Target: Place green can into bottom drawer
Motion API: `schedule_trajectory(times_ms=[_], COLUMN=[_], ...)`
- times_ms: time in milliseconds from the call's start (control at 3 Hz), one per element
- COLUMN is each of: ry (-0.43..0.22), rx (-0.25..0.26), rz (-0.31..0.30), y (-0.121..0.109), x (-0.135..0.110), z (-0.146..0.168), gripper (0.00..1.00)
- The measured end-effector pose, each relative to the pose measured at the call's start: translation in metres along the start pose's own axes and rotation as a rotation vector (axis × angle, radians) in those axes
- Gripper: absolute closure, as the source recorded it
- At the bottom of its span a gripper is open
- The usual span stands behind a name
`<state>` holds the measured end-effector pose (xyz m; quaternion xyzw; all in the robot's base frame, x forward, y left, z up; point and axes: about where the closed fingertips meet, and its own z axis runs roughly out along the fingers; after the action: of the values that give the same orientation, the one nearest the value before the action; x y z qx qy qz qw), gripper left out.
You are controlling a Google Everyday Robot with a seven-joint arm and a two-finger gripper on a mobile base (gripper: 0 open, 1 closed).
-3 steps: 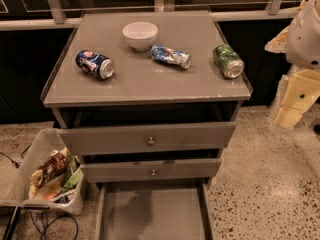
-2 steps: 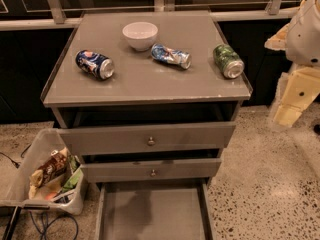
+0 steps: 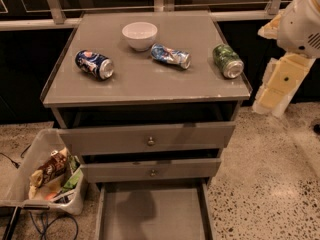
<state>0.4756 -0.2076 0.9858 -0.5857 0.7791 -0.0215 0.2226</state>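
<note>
- bottom drawer [image 3: 152, 214] is pulled out down front, a flat grey tray
- green can [image 3: 227, 60], mottled green-white with a silver end, lies sideways near the counter's [image 3: 150, 86] right edge
- claw [image 3: 280, 84] is off beside that edge, wide open

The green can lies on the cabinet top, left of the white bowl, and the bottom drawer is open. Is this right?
Not quite: the camera view shows the green can right of the white bowl, near the edge. It does lie on the cabinet top, and the bottom drawer is open. The pincer hangs beside the cabinet, right of the can.
</note>
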Motion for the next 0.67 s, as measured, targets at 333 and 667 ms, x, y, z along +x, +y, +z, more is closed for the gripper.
schedule_trajectory(times_ms=[333,667], ry=[-0.049,-0.042], rx=[0.044,0.123], rz=[0.071,0.141], y=[-0.032,-0.071], x=[-0.013,-0.033], z=[0.022,0.05], gripper=[0.0,0.0])
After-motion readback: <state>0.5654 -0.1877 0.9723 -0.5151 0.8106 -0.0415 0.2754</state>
